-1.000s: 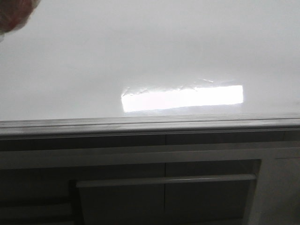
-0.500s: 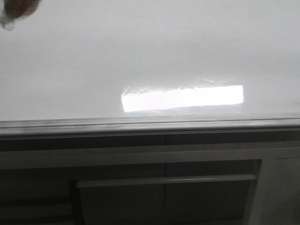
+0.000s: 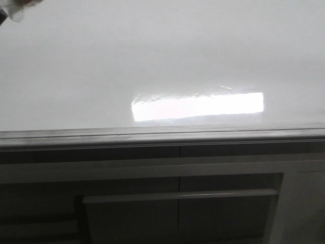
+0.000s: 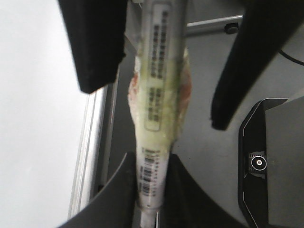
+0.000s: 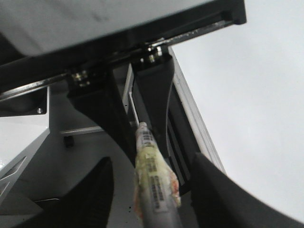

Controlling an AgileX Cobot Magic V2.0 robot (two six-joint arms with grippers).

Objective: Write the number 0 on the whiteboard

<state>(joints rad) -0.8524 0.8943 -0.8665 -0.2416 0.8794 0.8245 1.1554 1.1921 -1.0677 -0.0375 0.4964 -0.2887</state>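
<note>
1. Jaws of the left gripper [image 4: 151,164] are pressed onto the barrel of a grey marker pen [image 4: 159,71], pinching it near one end. The pen's middle is wrapped in a lump of yellowish tape [image 4: 159,109].
2. Jaws of the right gripper [image 5: 152,164] stand spread, one on each side of the same pen with a gap on both sides, so they do not grip it.
3. In both wrist views the pen is off the board, beside the metal edge strip [image 3: 162,134] and over the grey floor.
4. Beyond the strip, the whiteboard [image 3: 152,61] fills the upper half of the front view, glossy and white. A bright rectangular light reflection [image 3: 198,107] sits near its lower edge.
5. Below the board in the front view is the dark grey cabinet front [image 3: 177,203].
6. A small blurred object [image 3: 12,10] shows in the top left corner of the front view; what it is cannot be told.
</note>
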